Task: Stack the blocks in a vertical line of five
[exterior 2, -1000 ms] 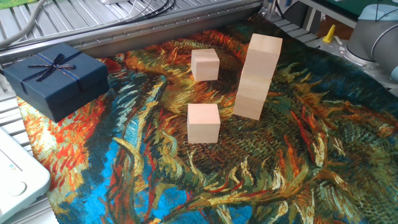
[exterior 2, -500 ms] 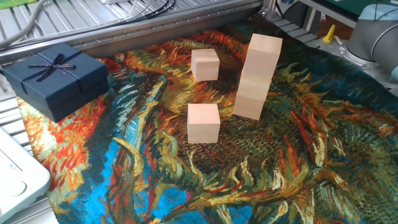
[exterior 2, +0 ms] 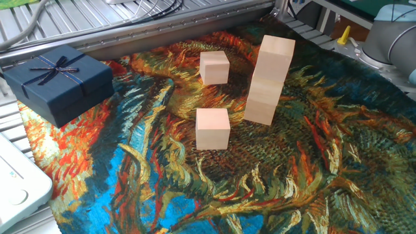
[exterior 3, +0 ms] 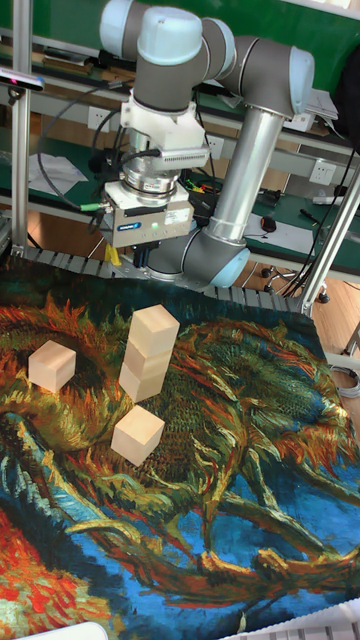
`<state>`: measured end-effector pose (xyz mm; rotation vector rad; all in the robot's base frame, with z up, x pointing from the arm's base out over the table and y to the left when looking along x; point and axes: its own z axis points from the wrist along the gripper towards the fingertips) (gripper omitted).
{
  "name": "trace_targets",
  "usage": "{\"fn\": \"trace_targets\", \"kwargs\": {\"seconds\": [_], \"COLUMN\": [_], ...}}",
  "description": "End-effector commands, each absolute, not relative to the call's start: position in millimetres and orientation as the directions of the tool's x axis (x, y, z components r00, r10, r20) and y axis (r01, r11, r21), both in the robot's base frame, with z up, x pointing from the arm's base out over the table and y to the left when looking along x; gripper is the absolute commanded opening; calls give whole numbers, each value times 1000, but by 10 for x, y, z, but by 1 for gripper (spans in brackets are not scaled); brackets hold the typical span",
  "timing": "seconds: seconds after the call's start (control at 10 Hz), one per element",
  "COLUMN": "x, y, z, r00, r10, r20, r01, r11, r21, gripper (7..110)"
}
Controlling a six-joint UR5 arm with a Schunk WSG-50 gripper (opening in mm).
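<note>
Three pale wooden blocks stand as a slightly staggered stack (exterior 2: 268,79) (exterior 3: 147,354) on the painted cloth. One loose block (exterior 2: 214,67) (exterior 3: 52,365) lies behind and left of the stack. Another loose block (exterior 2: 212,128) (exterior 3: 138,435) sits in front of it. In the tall fixed view my gripper (exterior 3: 140,262) hangs above and behind the stack, touching no block. Its dark fingers are seen against the arm, so their gap does not show. Nothing is visible in them. In the fixed view only a grey arm joint (exterior 2: 390,32) shows at the top right.
A dark navy gift box with a ribbon bow (exterior 2: 57,81) sits at the cloth's left edge. A white device (exterior 2: 16,182) lies at the lower left. A metal rail (exterior 2: 162,36) runs along the back. Cables and benches stand behind the arm (exterior 3: 250,150).
</note>
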<state>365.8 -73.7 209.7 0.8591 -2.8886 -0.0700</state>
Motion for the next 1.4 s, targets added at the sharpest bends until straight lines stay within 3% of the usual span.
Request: {"fn": "trace_targets", "kwargs": {"seconds": [0.0, 0.3, 0.8, 1.1, 1.3], "x": [3949, 4262, 4739, 4853, 4757], "y": [-1178, -1422, -1813, -1809, -1549], "z": [2162, 1954, 1279, 1221, 1219], "r00": [-805, -806, -765, -766, -752], "r10": [-582, -589, -642, -643, -659], "r20": [112, 61, 58, 33, -6], "r01": [-584, -586, -644, -643, -658], "r11": [811, 808, 764, 764, 751], "r21": [16, 55, -33, -56, 48], "gripper": [7, 7, 7, 7, 7]}}
